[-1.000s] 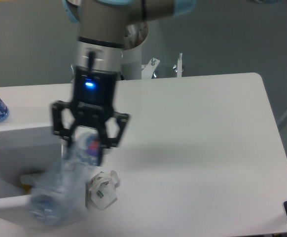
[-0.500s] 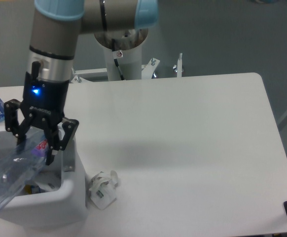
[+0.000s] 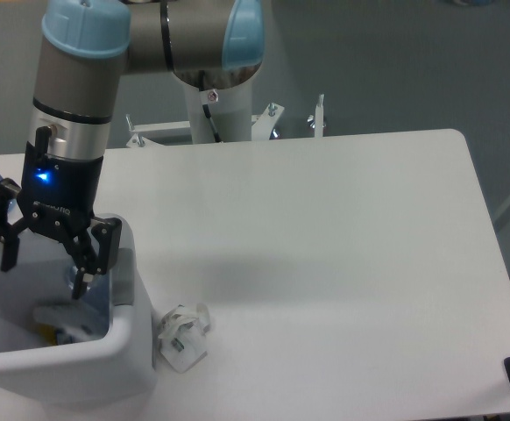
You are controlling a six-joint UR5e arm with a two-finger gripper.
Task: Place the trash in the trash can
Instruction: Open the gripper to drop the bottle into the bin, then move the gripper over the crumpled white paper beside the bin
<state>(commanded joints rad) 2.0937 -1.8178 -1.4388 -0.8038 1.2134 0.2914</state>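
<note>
Over the surface's left edge: pincer (image 3: 42, 262), released and empty, above the trash can (image 3: 131, 346). Bottle not clearly visible inside. Wrapper (image 3: 182, 338) lies just beside the can's right wall; best lift clear, then descend onto it squarely.

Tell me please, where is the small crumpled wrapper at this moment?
The crumpled wrapper lies on the white table near its front edge, in the lower left of the camera view, just right of the trash can and outside it.
</note>
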